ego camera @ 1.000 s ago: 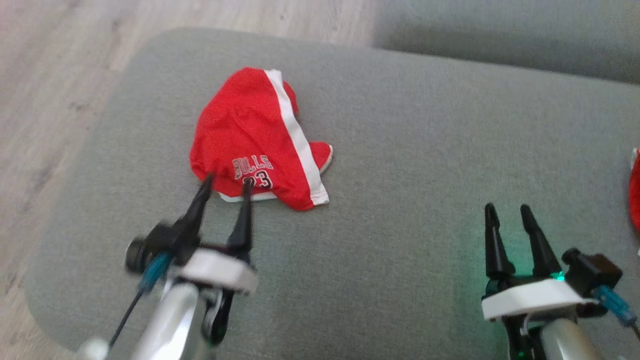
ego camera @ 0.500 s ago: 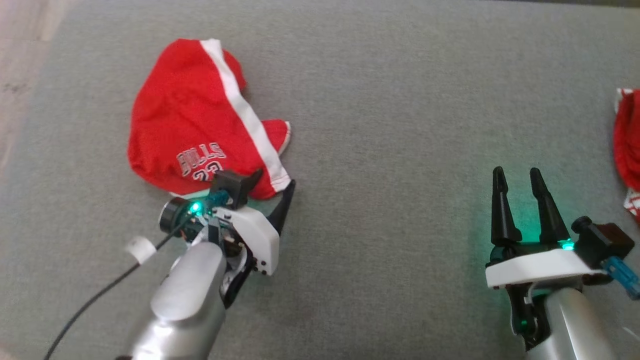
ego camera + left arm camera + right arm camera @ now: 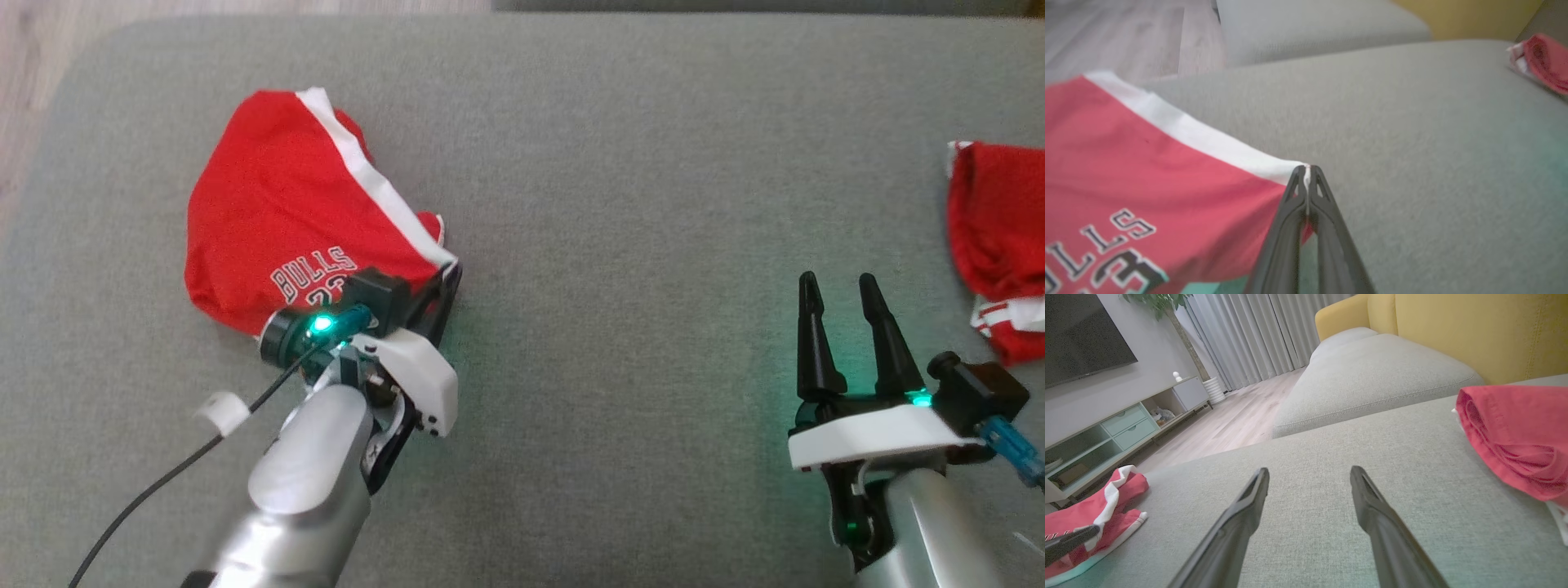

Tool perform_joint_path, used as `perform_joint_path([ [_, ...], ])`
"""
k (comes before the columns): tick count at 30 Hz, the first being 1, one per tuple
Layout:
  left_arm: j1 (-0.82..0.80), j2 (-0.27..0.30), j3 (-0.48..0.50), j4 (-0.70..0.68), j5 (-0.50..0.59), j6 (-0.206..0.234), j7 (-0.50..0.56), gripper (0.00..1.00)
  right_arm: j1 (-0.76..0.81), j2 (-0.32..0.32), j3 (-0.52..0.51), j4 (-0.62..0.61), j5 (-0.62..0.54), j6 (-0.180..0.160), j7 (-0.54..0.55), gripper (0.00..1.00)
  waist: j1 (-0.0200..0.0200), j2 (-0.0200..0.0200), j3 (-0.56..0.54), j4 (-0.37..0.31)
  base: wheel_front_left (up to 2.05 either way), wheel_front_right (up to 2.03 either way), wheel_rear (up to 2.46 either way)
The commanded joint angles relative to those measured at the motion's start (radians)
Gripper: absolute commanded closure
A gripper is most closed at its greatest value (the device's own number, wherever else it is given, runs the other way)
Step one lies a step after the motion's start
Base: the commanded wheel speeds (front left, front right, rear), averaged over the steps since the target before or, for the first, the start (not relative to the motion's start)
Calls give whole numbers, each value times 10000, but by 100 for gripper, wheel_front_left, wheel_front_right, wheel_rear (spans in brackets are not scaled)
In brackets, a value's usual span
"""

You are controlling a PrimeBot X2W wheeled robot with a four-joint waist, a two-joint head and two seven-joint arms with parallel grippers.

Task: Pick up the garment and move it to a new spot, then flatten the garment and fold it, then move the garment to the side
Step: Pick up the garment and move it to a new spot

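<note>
The garment [image 3: 277,220] is a red jersey with a white stripe and BULLS lettering, lying crumpled on the left of the grey sofa cushion [image 3: 620,245]. My left gripper [image 3: 451,273] is shut on the garment's white-striped corner; in the left wrist view the garment [image 3: 1135,163] is pinched at the tips of the left gripper [image 3: 1306,169]. Far to the right, my right gripper [image 3: 841,282] stands open above bare cushion. The right wrist view shows the right gripper [image 3: 1309,473] with its jaws wide apart and the garment [image 3: 1094,506] at the far left.
A second red piece of clothing [image 3: 996,237] lies at the cushion's right edge, beside my right gripper. Wooden floor [image 3: 24,73] lies past the cushion's left edge. Another grey cushion [image 3: 1372,379] and a yellow sofa back [image 3: 1474,330] stand beyond.
My left gripper turned, moved to the garment's near-right corner and shut on it. The head camera shifted, bringing the second red piece of clothing further into view. The right gripper stayed open.
</note>
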State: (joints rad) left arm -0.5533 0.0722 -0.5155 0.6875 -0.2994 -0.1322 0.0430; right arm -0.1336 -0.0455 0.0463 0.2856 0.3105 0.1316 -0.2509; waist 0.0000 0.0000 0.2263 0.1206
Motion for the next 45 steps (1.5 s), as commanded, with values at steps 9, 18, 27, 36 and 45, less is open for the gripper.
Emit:
perform_joint_path([
  [9,-825,410,562,-2566,-214,71,-1428,100,-90,-47,228,-223,385,-9,-109,0,0,0,-808,-651,0,0,0],
  [18,-1904,857,756,-4579,-719,41,-796,100,-316,-47,342,-273,895,-9,-109,0,0,0,-834,-1565,0,0,0],
  [27,-2599,1234,642,-5538,-974,30,-63,100,-430,-47,372,-315,1297,-9,-109,0,0,0,-783,-2189,0,0,0],
  [36,-3398,1165,900,-6773,-958,357,-197,100,-437,-47,290,-359,1432,-9,-109,0,0,0,-700,-2464,0,0,0],
  [45,-4438,1482,1240,-5941,-500,721,-238,100,-674,-47,707,-434,1629,-9,-109,0,0,0,-257,-3066,0,0,0],
])
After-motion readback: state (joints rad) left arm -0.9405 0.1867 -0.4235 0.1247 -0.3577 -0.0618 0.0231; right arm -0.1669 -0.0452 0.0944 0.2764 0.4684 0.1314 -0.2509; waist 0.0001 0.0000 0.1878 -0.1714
